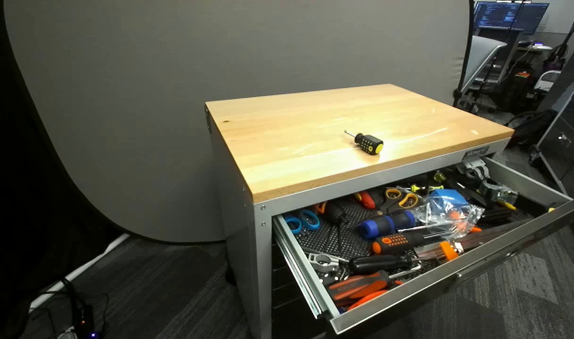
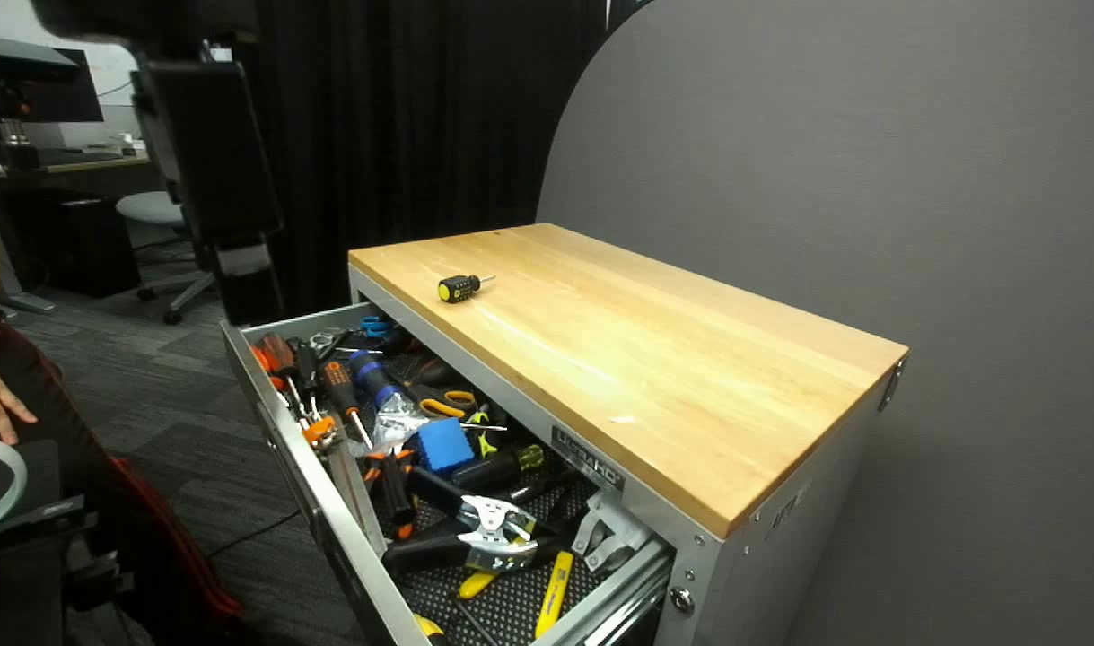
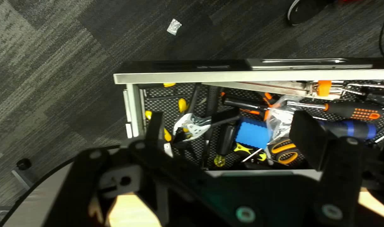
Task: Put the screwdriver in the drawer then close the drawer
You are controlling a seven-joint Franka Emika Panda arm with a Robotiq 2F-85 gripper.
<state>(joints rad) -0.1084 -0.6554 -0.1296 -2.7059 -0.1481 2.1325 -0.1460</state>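
The gripper (image 3: 230, 126) is released, its jaws spread wide, over the pulled-out drawer (image 3: 210, 76) of jumbled tools (image 3: 355, 110). The stubby screwdriver (image 1: 369, 143) lies on its side on the wooden tabletop (image 1: 287, 132): black handle dotted yellow, bright yellow butt, short silvery shaft.

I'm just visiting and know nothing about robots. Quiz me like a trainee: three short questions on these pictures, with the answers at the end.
1. True or false: the wide top drawer stands open.
2. Which of these lies on the wooden tabletop?
A. a spring clamp
B. the stubby black-and-yellow screwdriver
C. the blue-handled scissors
3. Fill the gap with "open" or "shut": in the wrist view, the gripper, the robot's grabbing end, is ____.

Key: 1. True. 2. B. 3. Open.
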